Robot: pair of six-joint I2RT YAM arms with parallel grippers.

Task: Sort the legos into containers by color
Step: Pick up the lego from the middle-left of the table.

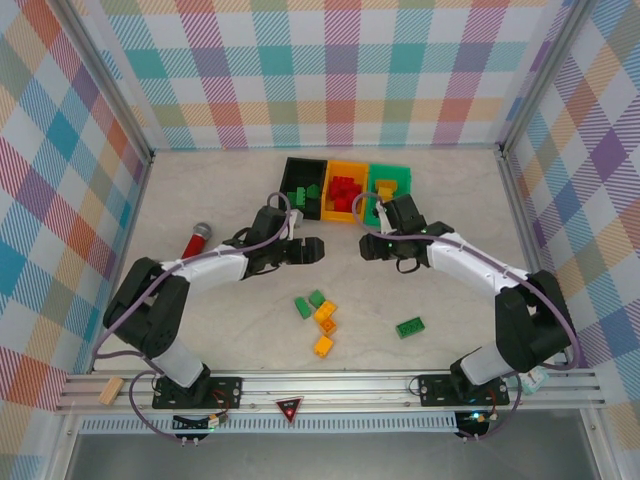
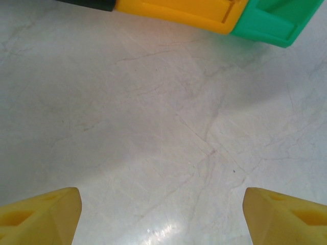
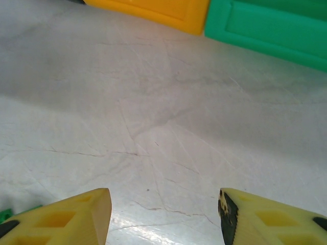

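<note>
Left gripper (image 1: 311, 250), wide open, and right gripper (image 1: 369, 247), part open, hang empty just below the bins (image 1: 347, 164) at upper centre. The loose brick cluster (image 1: 320, 318) lies lower, nearer the left; the lone green brick (image 1: 409, 326) nearer the right.

We see a pale, marble-patterned table (image 1: 200, 200), veined with fine grey lines, closed in by walls (image 1: 330, 70) of pastel plaid cloth at 9, 12 and 3 o'clock. Silver metal posts (image 1: 103, 80) brace the far corners, and a slotted aluminium rail (image 1: 340, 385) runs along 6 o'clock. Soft overhead light leaves a gleam (image 2: 163, 232) on the table in the left wrist view.
</note>
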